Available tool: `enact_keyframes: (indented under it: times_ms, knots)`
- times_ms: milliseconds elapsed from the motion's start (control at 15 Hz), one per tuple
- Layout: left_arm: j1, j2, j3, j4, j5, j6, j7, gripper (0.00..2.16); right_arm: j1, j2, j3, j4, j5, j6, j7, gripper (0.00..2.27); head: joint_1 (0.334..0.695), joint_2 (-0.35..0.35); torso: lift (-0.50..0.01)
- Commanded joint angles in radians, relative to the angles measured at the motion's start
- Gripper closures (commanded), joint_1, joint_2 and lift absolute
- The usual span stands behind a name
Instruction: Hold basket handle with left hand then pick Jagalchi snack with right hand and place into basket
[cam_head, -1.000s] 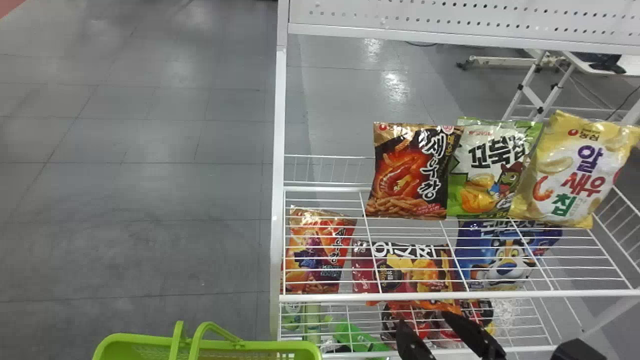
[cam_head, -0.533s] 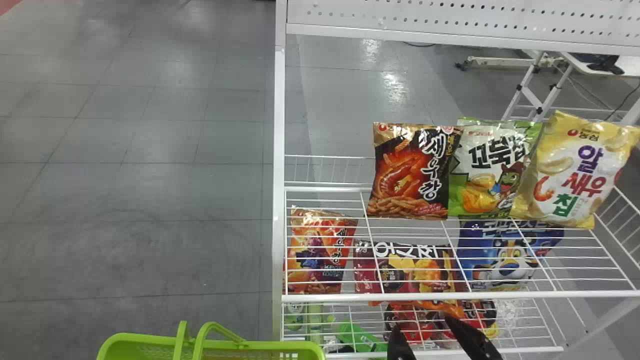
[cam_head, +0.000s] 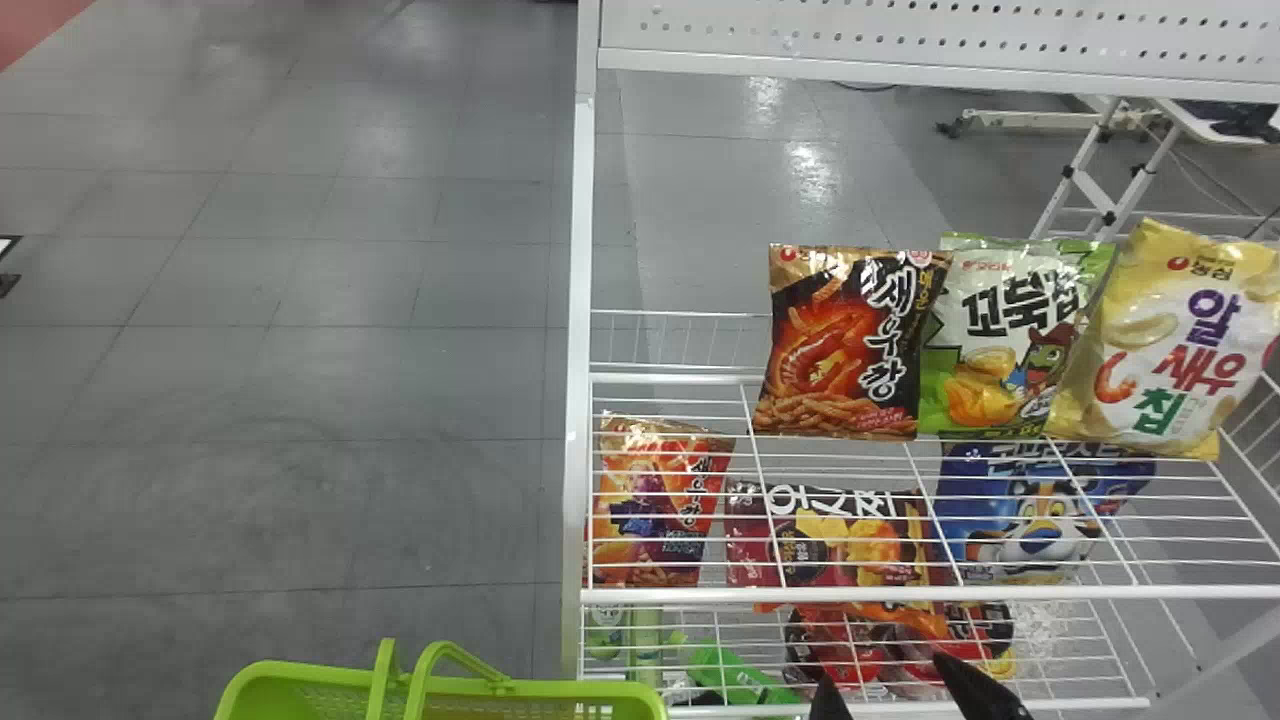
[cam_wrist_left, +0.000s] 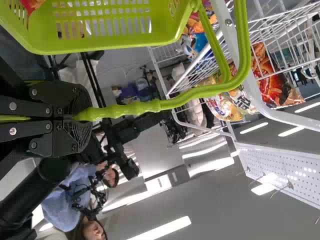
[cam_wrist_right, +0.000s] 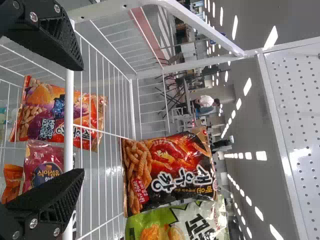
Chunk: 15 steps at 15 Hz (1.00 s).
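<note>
Basket (cam_head: 560, 689): lime green, slotted, by the rack's (cam_head: 577, 400) near left corner. Your left gripper (cam_wrist_left: 75, 118) grasps its handle (cam_wrist_left: 130, 109); your right gripper (cam_head: 885, 680), near edge, is released.

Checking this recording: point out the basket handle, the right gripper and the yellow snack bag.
Basket handle (cam_wrist_left: 130, 108), left wrist view, on its grip.
Right gripper (cam_wrist_right: 82, 120), right wrist view, midway between its fingertips.
Yellow snack bag (cam_head: 1160, 335), head view, on its front.
</note>
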Motion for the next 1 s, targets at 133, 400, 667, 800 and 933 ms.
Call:
enact_keyframes:
  times_ms: [133, 400, 667, 800, 933]
  knots:
    - [0.000, 0.000, -0.001, 0.000, -0.001, 0.003, -0.010, 2.14, 0.002, -0.001, -0.007, -0.001, 0.000, -0.003, 0.000, 0.07, 0.695, -0.124, -0.009]
    - [0.000, 0.000, -0.002, -0.001, -0.001, 0.003, -0.010, 2.14, 0.005, -0.003, -0.009, 0.000, 0.002, -0.003, 0.000, 0.07, 0.695, -0.130, -0.009]
    - [0.000, 0.002, -0.001, -0.001, -0.001, 0.003, -0.010, 2.14, 0.005, -0.003, -0.010, -0.001, 0.002, -0.003, 0.000, 0.07, 0.695, -0.133, -0.009]
    - [0.000, 0.002, -0.002, -0.001, -0.001, 0.003, -0.010, 2.14, 0.005, -0.003, -0.010, -0.001, 0.002, -0.003, 0.000, 0.07, 0.695, -0.134, -0.009]
    - [0.000, 0.005, -0.002, -0.001, -0.001, 0.003, -0.010, 2.14, 0.005, -0.003, -0.010, -0.001, 0.000, -0.003, 0.000, 0.07, 0.695, -0.134, -0.009]
